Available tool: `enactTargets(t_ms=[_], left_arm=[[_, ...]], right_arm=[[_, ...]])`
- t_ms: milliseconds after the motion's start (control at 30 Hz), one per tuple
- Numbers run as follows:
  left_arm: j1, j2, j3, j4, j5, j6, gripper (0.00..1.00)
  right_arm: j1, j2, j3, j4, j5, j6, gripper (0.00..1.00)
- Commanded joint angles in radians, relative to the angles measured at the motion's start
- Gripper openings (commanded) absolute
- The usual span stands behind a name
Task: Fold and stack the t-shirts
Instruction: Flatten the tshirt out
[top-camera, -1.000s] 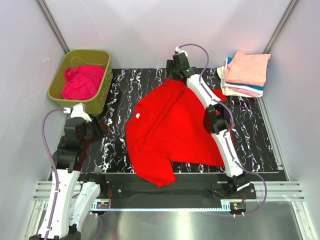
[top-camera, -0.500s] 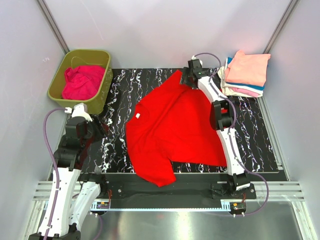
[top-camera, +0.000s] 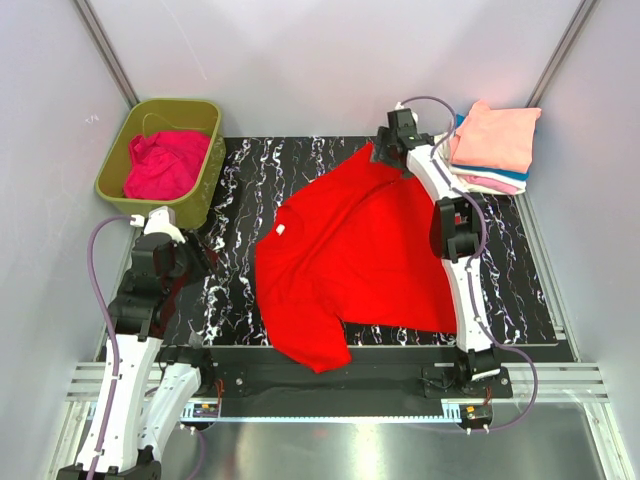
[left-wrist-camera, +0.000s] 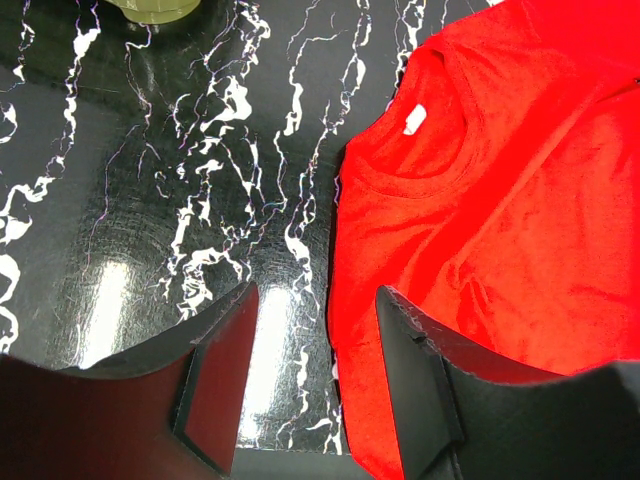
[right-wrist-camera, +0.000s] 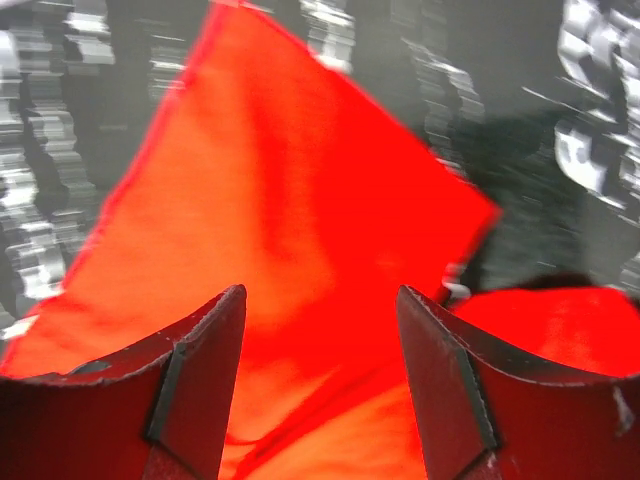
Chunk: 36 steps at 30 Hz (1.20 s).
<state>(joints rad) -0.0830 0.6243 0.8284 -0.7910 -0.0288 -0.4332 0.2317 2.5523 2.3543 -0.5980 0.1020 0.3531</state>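
Left jaws, right jaws apart, empty; right wrist view blurred; right arm (top-camera: 466, 300) hides red t-shirt (top-camera: 350, 250) edge.

Top external: fixed, high behind arm bases, tilted down toward far wall, covers whole black marbled mat (top-camera: 250, 170).
Left wrist: close, low over near-left mat, faces far past own fingers (left-wrist-camera: 215, 385); tub (left-wrist-camera: 160, 8) edge at top.
Right wrist: very close, blurred, over far side.
All three share red t-shirt (top-camera: 350, 250): left wrist sees collar, right wrist far corner.
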Motion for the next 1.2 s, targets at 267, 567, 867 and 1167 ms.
enactTargets(t_ms=[267,567,867,1167], left_arm=[[0.006,0.000,0.002,0.049,0.023,0.017,0.55],[0.006,0.000,0.002,0.049,0.023,0.017,0.55],[0.006,0.006,0.000,0.052,0.046,0.019,0.55],[0.006,0.035,0.001,0.052,0.053,0.021,0.55]], right_arm=[[0.210,0.083,0.210,0.026,-0.097,0.027,0.69],[0.245,0.201,0.224,0.075,-0.219,0.188,0.67],[0.313,0.386,0.348,0.256,-0.429,0.467,0.66],[0.374,0.562,0.427,0.705,-0.464,0.810,0.68]])
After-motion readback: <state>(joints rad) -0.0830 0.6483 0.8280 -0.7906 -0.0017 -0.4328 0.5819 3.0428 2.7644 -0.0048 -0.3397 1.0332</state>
